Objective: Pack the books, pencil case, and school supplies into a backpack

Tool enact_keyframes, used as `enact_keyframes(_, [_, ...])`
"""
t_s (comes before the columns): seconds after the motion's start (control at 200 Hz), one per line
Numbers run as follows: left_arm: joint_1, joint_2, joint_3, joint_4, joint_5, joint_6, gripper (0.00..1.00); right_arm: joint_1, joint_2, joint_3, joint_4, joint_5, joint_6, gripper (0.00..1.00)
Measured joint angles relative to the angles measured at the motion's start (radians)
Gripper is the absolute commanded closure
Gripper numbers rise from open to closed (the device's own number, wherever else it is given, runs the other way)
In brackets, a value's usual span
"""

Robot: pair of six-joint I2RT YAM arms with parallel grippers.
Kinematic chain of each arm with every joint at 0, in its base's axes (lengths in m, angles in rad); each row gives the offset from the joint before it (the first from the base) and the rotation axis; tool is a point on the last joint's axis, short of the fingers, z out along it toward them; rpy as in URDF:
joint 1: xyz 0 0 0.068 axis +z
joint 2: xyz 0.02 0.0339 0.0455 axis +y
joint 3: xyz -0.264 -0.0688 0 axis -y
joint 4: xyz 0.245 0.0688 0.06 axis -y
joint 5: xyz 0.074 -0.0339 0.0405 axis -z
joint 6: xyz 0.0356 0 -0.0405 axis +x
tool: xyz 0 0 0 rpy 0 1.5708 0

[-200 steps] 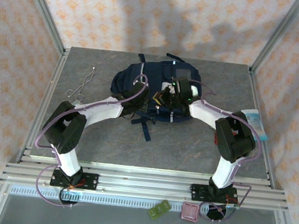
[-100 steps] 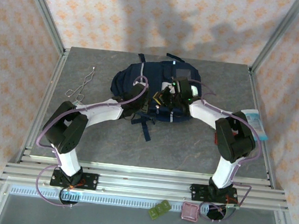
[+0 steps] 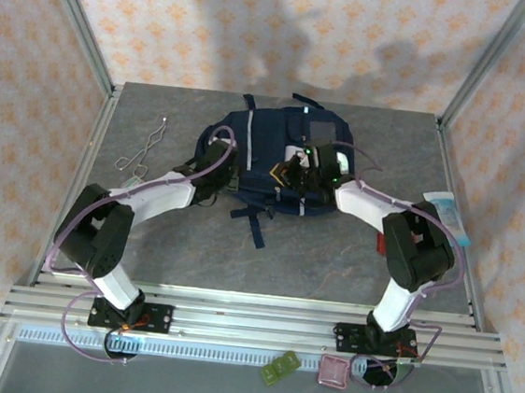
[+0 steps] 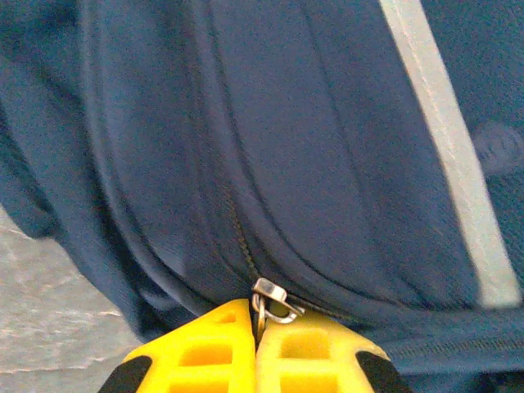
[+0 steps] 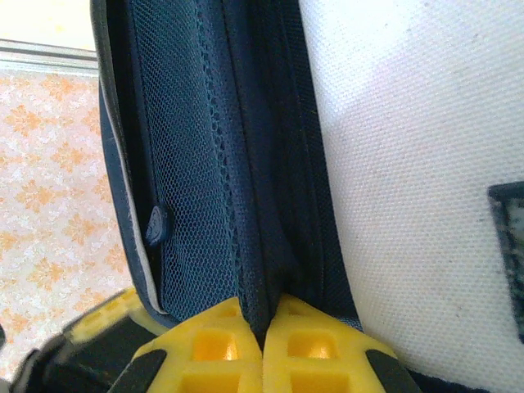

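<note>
The navy backpack (image 3: 272,146) lies at the back middle of the table. My left gripper (image 3: 214,154) is at the backpack's left side. In the left wrist view its yellow fingers (image 4: 205,344) are shut on the metal zipper pull (image 4: 272,293), which sits on a zip seam of the backpack (image 4: 311,139). At the bag's right middle, my right gripper (image 3: 305,163) is shut on a fold of the backpack's dark edge (image 5: 264,246), beside blue mesh (image 5: 184,164) and white fabric (image 5: 409,164). The books, pencil case and school supplies are hidden.
A thin bent wire (image 3: 145,151) lies on the table at the left. A pale blue-and-white packet (image 3: 448,216) sits at the right edge. Two small pieces, one green (image 3: 278,367) and one pink (image 3: 333,373), lie below the front rail. Frame posts stand at the back corners.
My left gripper has shut on the zipper pull and moved left along the backpack's side. The right gripper has kept its hold with little movement.
</note>
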State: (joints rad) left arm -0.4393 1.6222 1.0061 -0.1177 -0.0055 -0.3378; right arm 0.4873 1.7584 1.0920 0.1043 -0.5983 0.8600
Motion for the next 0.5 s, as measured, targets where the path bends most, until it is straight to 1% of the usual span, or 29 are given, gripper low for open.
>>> enact_keyframes(0.14, [0.0, -0.01, 0.0, -0.007, 0.014, 0.027, 1.0, 0.0, -0.01, -0.002, -0.003, 0.003, -0.012, 1.0])
enact_keyframes(0.235, [-0.024, -0.016, -0.003, -0.018, 0.005, 0.047, 1.0, -0.005, -0.01, 0.004, -0.037, 0.008, -0.037, 1.0])
enact_keyframes(0.37, [-0.094, -0.051, -0.027, -0.024, 0.01, 0.06, 1.0, -0.035, -0.01, 0.048, -0.14, 0.011, -0.083, 1.0])
enact_keyframes(0.501, [-0.194, -0.06, -0.029, -0.014, 0.02, 0.052, 1.0, -0.087, -0.008, 0.114, -0.262, 0.028, -0.123, 1.0])
